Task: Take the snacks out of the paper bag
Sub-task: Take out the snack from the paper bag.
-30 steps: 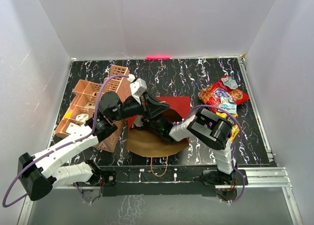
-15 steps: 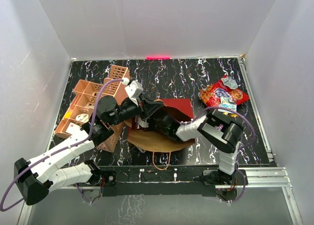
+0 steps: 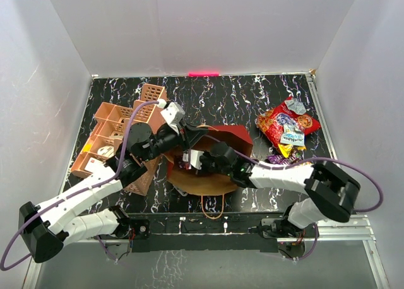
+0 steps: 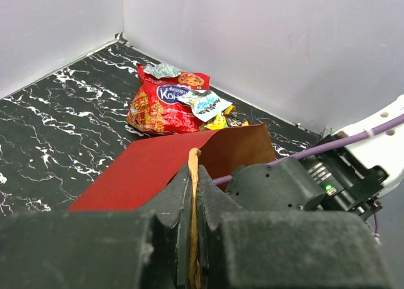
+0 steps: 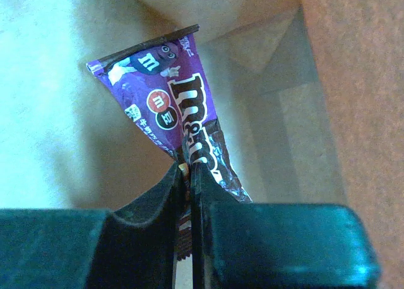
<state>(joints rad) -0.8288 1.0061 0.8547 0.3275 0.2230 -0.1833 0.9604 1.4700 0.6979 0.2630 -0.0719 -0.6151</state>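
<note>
The black marbled table point(image 3: 252, 100) is walled in white on three sides. The paper bag point(image 3: 232, 136) is laid on its side near the table's centre, mouth turned toward 6 o'clock in the top view, dark red outside, brown kraft inside. A salmon lattice organizer point(image 3: 117, 122) stands at 9 o'clock of the bag and is no part of the task. At 2 o'clock of the bag, well apart from it, a red cookie bag point(image 3: 284, 120) is already lying on the table, with a silver-blue packet point(image 3: 291, 137) resting on it and further small packets tucked at its 6 o'clock edge. The left tool point(image 4: 193, 175) is pressed together on the upper cord handle of the bag, so that the mouth is held lifted. The right tool point(image 5: 187, 172) is reached inside the bag and is pinched on one end of a purple packet point(image 5: 167, 100), which stands out from the jaws against the kraft lining. Step in hand, as judged: a snack grasped inside the bag, extraction not yet done. The task is judged well along; whether more snacks lie inside cannot be told. The next move is judged to call for a straight withdrawal through the mouth toward 6 o'clock, then a carry to the pile at 2 o'clock and a release there. Risk noted: thin foil pinched at one end may slip or catch on the rim.
</note>
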